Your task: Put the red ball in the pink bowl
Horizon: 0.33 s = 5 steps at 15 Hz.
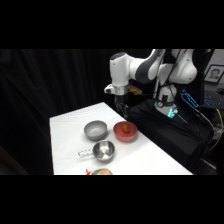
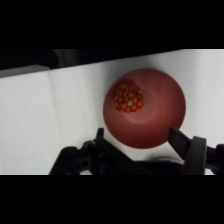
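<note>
Resting inside pink bowl (image 2: pixel 150 112), red ball (image 2: pixel 128 98) sits toward 10 o'clock of bowl floor in wrist view. Gripper (image 2: pixel 137 137) above bowl, fingers spread wide, holding nothing. Grey bowl (image 1: pixel 95 130) at bowl's 9 o'clock, steel cup (image 1: pixel 103 150) near, on white table (image 1: pixel 67 125).

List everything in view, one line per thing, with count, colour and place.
red ball: one, red-orange with yellow spots, lying inside the pink bowl.
pink bowl: one, reddish-pink, on the table's far right side, beside the grey bowl.
grey bowl: one, dull grey, mid-table, left of the pink bowl.
steel cup: one, shiny metal with a handle, in front of the grey bowl.
flat round thing: one, orange-rimmed, at the table's near edge, partly cut off.
table: one, white.
arm: one, white, reaching from the upper right.
gripper: one, black fingers open, above the pink bowl, holding nothing.
</note>
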{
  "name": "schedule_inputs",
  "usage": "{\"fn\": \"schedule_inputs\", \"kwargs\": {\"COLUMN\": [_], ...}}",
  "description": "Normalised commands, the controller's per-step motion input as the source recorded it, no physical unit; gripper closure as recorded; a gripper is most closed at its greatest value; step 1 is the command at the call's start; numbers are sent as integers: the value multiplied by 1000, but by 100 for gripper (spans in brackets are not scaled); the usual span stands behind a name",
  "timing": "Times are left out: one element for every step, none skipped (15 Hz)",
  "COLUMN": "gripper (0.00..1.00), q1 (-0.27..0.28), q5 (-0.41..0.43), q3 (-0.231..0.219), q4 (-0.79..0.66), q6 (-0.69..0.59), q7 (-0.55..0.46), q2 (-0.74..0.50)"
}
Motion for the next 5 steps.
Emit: {"fn": "schedule_inputs", "kwargs": {"gripper": [0,0,0,0,0], "q1": [-68,-65,-68,-65,-57], "q5": [-8,-4,0,33,117], "q3": [-18,-23,-32,-46,-78], "q4": [257,274,297,308,298], "q6": [-463,-435,-389,-325,-253], "q7": [-148,-179,-195,-231,-340], "q2": [-258,-213,-164,-110,-68]}}
